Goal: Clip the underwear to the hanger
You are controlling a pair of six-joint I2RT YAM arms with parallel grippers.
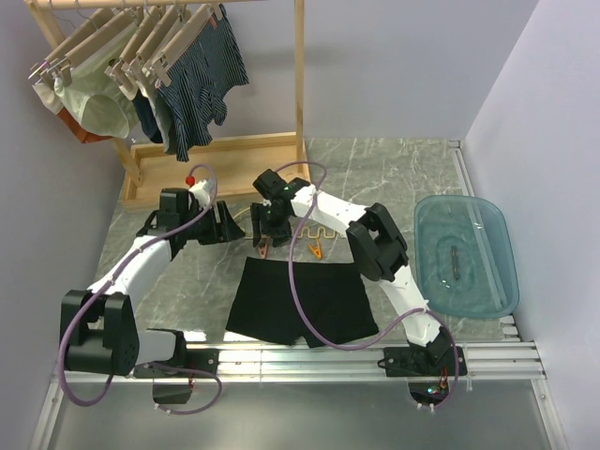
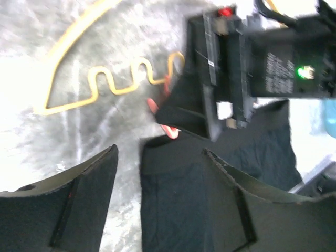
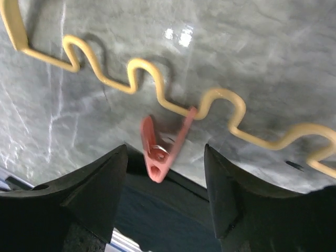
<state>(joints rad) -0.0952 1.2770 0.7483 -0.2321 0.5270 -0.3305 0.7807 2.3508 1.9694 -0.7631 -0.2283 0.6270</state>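
The black underwear [image 1: 300,302] lies flat on the marble table, waistband toward the far side. Just beyond it lies the yellow hanger [image 1: 323,231], wavy bar nearest the waistband, with orange clips [image 1: 316,250] on it. My right gripper [image 1: 265,240] points down over the left clip [image 3: 160,148]. Its fingers stand open on either side of that clip without touching it. The clip's spread handles are at the wavy bar [image 3: 134,71] and its closed mouth reaches over the waistband [image 3: 173,210]. My left gripper [image 1: 230,226] is open just left of it, near the hanger's left end, holding nothing.
A wooden rack [image 1: 300,84] at the back left carries beige clip hangers with striped shorts [image 1: 192,89] and pale green underwear [image 1: 98,103]. A clear teal tray [image 1: 466,255] sits at the right. Aluminium rails [image 1: 375,361] run along the near edge.
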